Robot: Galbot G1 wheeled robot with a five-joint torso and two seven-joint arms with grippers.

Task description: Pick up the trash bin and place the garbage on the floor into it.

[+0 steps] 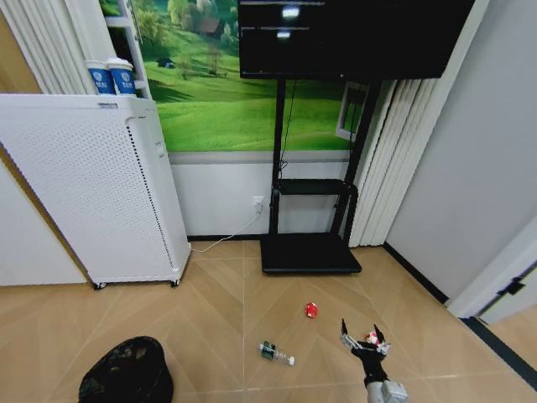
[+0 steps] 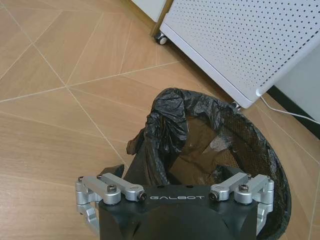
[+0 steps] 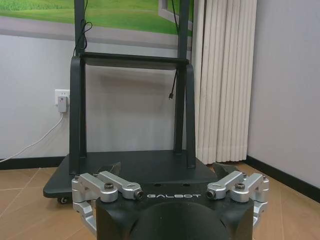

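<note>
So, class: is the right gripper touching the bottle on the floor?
Apart. The head view shows bare floor between the right gripper and the bottle.

Head looks down; wrists face bin (image 2: pixel 210 150), stand (image 3: pixel 130 170).

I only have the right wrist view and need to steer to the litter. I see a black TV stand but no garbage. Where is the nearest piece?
Observer: In the head view, a small red-and-white crumpled scrap lies on the tan parquet floor, visible between the fingers of the right gripper.
Operator: And the bottle?
Observer: The clear plastic bottle with green label lies on its side, left of that gripper.
Operator: The bin?
Observer: The small round black bag-lined trash bin stands far left, with the left gripper at its near rim, jaws open.
</note>
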